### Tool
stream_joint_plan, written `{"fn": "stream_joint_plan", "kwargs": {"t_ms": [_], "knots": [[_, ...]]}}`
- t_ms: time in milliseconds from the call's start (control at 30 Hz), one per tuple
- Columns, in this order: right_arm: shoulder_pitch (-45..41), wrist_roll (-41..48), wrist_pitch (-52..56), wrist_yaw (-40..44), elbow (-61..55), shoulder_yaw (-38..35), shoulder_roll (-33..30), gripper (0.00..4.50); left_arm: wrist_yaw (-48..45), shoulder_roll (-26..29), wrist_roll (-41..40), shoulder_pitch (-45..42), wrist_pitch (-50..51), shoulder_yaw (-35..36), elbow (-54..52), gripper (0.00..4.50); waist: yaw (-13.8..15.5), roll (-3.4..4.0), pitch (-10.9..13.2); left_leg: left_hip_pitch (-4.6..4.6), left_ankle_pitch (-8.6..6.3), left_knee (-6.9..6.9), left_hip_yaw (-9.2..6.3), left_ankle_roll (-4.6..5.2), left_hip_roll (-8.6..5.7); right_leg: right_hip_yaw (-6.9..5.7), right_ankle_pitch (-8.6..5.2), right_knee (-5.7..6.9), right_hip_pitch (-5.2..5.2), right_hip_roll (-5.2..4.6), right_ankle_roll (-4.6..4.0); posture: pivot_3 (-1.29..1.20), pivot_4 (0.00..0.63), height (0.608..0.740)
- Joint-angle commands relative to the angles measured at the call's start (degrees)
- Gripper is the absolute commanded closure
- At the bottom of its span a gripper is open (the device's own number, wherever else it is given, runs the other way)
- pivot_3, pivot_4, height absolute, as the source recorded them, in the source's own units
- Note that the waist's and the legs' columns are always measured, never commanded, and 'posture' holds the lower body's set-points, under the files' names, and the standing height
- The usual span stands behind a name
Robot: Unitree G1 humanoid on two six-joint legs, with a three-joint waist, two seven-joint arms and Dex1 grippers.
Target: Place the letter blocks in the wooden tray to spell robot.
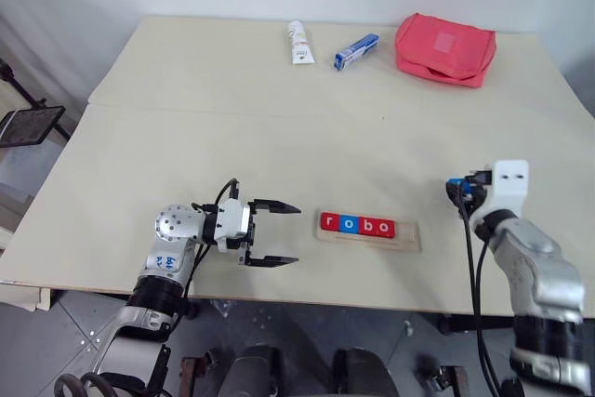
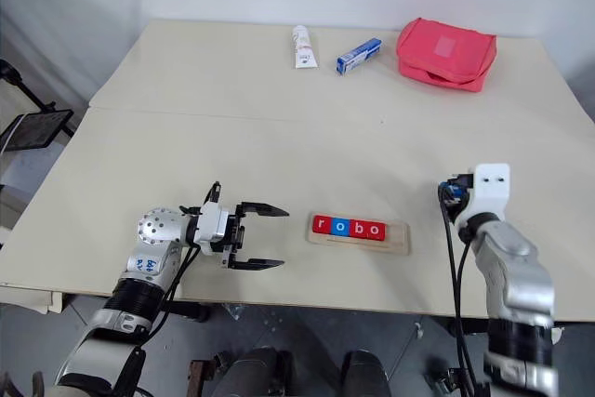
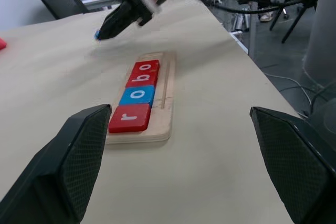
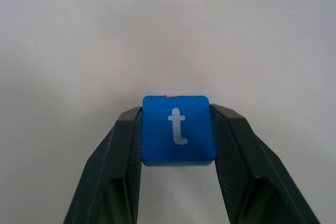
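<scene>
The wooden tray (image 1: 407, 238) lies near the table's front edge. Four letter blocks sit in it side by side: a red r (image 1: 328, 222), a blue o (image 1: 348, 224), a red b (image 1: 366, 226) and a red o (image 1: 384, 228). The tray's right end is bare. My left gripper (image 1: 276, 232) hovers just left of the tray, pointing at it, open with nothing between its fingers. To the right of the tray, my right gripper (image 4: 177, 115) is shut on a blue t block (image 4: 178, 129), held above the table with its letter facing up.
At the table's far edge lie a white tube (image 1: 298, 43), a blue-and-white box (image 1: 357, 51) and a red pouch (image 1: 444, 48). A seam (image 1: 279, 116) runs across the tabletop. A black stand (image 1: 28, 125) sits off the table's left side.
</scene>
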Motion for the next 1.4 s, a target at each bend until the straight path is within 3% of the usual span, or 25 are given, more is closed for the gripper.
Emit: {"fn": "stream_joint_plan", "kwargs": {"t_ms": [33, 200, 500, 767, 800, 867, 1067, 1267, 1400], "knots": [[4.5, 3.0, 6.1, -2.7, -12.5, -2.7, 1.4, 3.02, -1.0, 0.0, -1.4, -0.5, -0.6, 0.4, -0.3, 0.00, 0.0, 0.00, 0.0, 0.00, 0.00, 0.01, 0.04, 0.00, -0.02, 0.03, 0.00, -0.01, 0.01, 0.00, 0.00, 0.00, 0.150, 0.740], [12.3, 5.0, 9.5, -4.2, -20.1, -4.8, 4.4, 3.02, -1.8, -0.7, -1.3, -1.5, -0.6, 0.2, 0.7, 0.00, 0.1, 0.00, 0.0, 0.08, 0.00, 0.02, 0.07, 0.01, -0.03, 0.09, 0.00, -0.01, 0.05, 0.00, 0.00, 0.00, 0.150, 0.740], [15.3, 5.3, 7.8, -4.2, -19.8, -4.7, 5.7, 3.02, -2.6, -0.6, -1.3, -1.9, -0.2, 0.4, 0.8, 0.00, -0.1, 0.00, 0.0, 0.12, 0.00, 0.01, 0.11, 0.02, -0.05, 0.18, 0.00, -0.02, 0.04, 0.02, 0.00, 0.00, 0.150, 0.740], [17.5, 5.2, 5.0, -2.4, -18.7, -5.1, 4.4, 0.23, -2.5, -0.5, -1.2, -1.8, -0.1, 0.5, 0.4, 0.00, 0.0, 0.00, 0.0, 0.12, 0.00, 0.02, 0.12, 0.02, -0.07, 0.20, 0.00, -0.02, 0.06, 0.02, 0.00, 0.00, 0.150, 0.740], [17.7, 5.2, 4.9, -2.1, -18.6, -5.2, 4.1, 0.02, -2.5, -0.5, -1.2, -1.8, -0.2, 0.5, 0.5, 0.00, 0.0, 0.00, 0.0, 0.11, 0.00, 0.02, 0.11, 0.02, -0.07, 0.20, 0.00, -0.02, 0.05, 0.02, 0.00, 0.00, 0.150, 0.740], [18.2, 5.7, 4.8, -0.6, -18.9, -5.5, 3.0, 0.02, -2.4, -0.5, -1.2, -1.7, -0.2, 0.6, 0.4, 0.00, 0.0, 0.00, 0.0, 0.11, 0.00, 0.02, 0.11, 0.02, -0.07, 0.20, 0.00, -0.02, 0.06, 0.02, 0.00, 0.00, 0.150, 0.740], [22.1, 7.0, 2.6, 16.7, -18.9, -5.0, -14.3, 0.02, -2.2, -0.7, -1.2, -1.4, -0.3, 0.5, 0.3, 0.00, 0.1, -0.01, 0.0, 0.11, 0.00, 0.02, 0.14, 0.05, -0.08, 0.22, 0.00, -0.08, 0.09, 0.01, 0.00, 0.00, 0.150, 0.740], [20.2, 3.5, -6.6, 35.6, -6.3, -1.8, -33.3, 0.02, -1.8, -1.1, -1.0, -1.3, -0.8, 0.5, 0.5, 0.00, 0.1, -0.07, 0.0, 0.13, 0.00, 0.05, 0.18, 0.06, -0.05, 0.16, 0.00, -0.28, 0.22, 0.01, 0.00, 0.00, 0.150, 0.740], [14.3, -0.6, -15.7, 43.9, 4.3, 4.8, -39.2, 0.02, -1.4, -1.0, -1.0, -0.7, -0.8, 0.5, -0.2, 0.00, 0.1, -0.07, 0.0, 0.13, 0.00, 0.05, 0.17, 0.06, 0.00, 0.07, 0.00, -0.30, 0.24, 0.01, 0.00, 0.00, 0.150, 0.740]]}}
